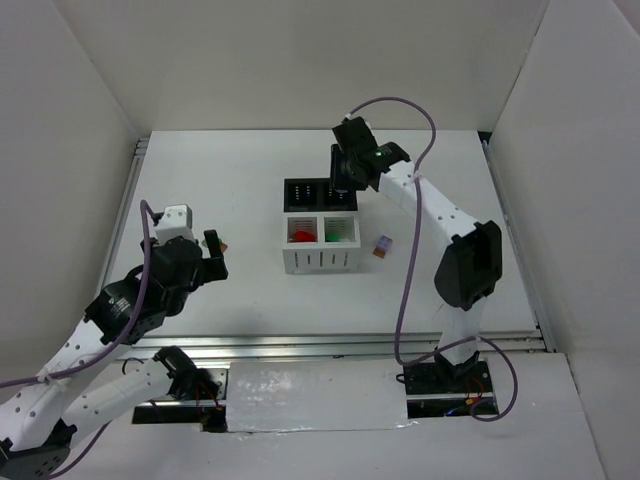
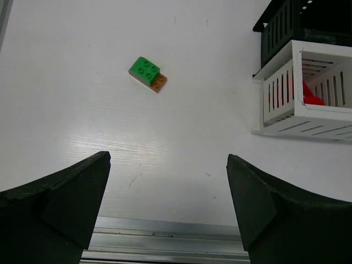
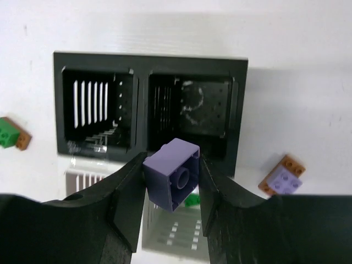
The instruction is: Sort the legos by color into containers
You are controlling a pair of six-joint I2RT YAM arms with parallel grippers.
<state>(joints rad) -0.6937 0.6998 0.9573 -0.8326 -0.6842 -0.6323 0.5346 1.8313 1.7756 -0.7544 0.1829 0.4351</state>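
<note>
The containers (image 1: 320, 262) stand mid-table: two black compartments at the back, two white at the front. The front left one holds a red lego (image 1: 300, 237), the front right a green lego (image 1: 333, 237). My right gripper (image 1: 345, 185) hangs over the back right black compartment (image 3: 190, 110) and is shut on a lavender lego (image 3: 173, 173). A lavender lego on a brown piece (image 1: 382, 246) lies right of the containers, also in the right wrist view (image 3: 283, 176). A green lego with a brown piece (image 2: 147, 73) lies left of the containers. My left gripper (image 2: 168, 181) is open and empty, short of it.
The back left black compartment (image 3: 99, 110) looks empty. A metal rail (image 2: 165, 242) runs along the table's near edge under my left gripper. White walls enclose the table on the left, back and right.
</note>
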